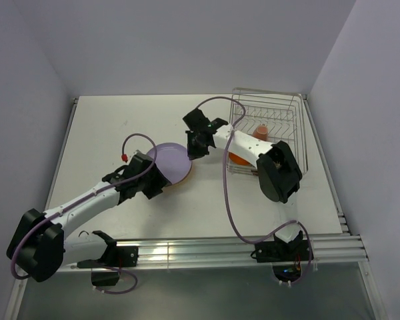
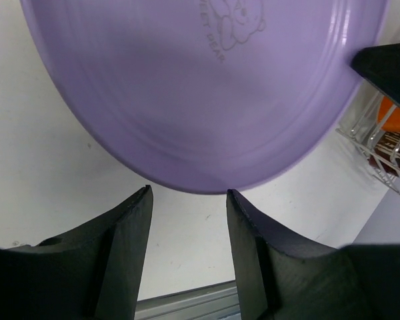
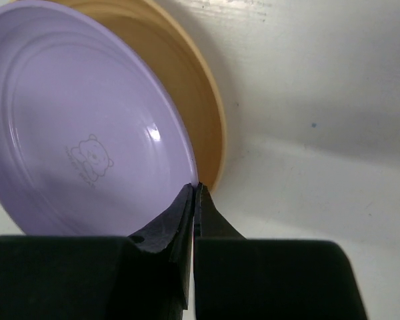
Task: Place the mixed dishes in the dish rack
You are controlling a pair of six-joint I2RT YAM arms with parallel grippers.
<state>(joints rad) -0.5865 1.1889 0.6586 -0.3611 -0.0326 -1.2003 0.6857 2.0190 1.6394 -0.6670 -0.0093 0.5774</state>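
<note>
The large lilac plate (image 1: 171,160) with a bear print is tilted up over the table's middle. My right gripper (image 1: 193,149) is shut on the plate's right rim (image 3: 187,167), the jaws pinched tight on the thin edge. My left gripper (image 2: 189,191) is open just below the plate's near edge (image 2: 200,100), with its fingers apart and nothing between them. The silver wire dish rack (image 1: 270,107) stands at the back right. It holds an orange bowl (image 1: 236,159) and a pink mug (image 1: 260,133).
A tan plate (image 3: 193,87) lies on the table under and behind the lilac plate. The rack's wires and the orange bowl (image 2: 393,117) show at the right of the left wrist view. White walls close in the table on three sides.
</note>
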